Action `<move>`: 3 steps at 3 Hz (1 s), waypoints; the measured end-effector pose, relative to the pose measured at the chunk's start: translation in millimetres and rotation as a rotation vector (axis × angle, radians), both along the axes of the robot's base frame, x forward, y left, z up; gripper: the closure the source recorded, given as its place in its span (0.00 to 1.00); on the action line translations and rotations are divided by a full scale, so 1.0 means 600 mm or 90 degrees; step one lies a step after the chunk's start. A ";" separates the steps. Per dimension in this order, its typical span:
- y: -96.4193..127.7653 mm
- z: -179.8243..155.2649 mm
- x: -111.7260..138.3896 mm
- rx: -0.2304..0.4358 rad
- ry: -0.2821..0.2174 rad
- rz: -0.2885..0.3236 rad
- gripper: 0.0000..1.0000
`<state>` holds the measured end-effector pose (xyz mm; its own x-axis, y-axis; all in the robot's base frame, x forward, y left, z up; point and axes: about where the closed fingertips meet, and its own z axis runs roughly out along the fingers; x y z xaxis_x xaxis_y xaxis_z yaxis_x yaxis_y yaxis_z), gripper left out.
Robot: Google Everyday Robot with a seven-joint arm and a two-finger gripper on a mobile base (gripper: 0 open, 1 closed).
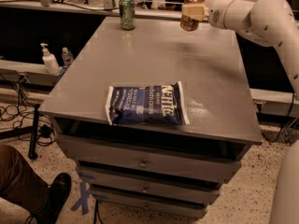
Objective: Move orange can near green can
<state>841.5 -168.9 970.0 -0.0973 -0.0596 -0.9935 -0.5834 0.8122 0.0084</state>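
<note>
Orange-brown metal with pale markings and a silver top is showing on the orange can (191, 10). It is hanging in the upper right of the frame, tilting slightly and seemingly clear of the grey desk (210, 78), with a faint shadow lying below it. The jaws, at the tip of the white arm (261, 13) reaching in from the right edge, are clamping the can around its middle from the right side and gripping nothing else.

The green can (126, 13), with its speckled print, is standing upright at the far edge of the desk, upper left of centre and well apart from the orange one.

Such a slim can is probably handling as a light, stiff but thin-walled thing. Its smooth painted side is likely slipping under a loose grip and denting under a hard one, so mid-body is looking like the right hold. Being tall and narrow, it is risking a topple if set down tilted. A blue chip bag (147, 104) is lying lower centre, away from both cans.
</note>
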 end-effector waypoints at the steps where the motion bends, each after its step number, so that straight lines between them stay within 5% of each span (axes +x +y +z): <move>1: 0.003 0.000 0.001 0.002 -0.001 0.000 1.00; 3: 0.132 0.015 0.027 0.025 -0.021 0.051 1.00</move>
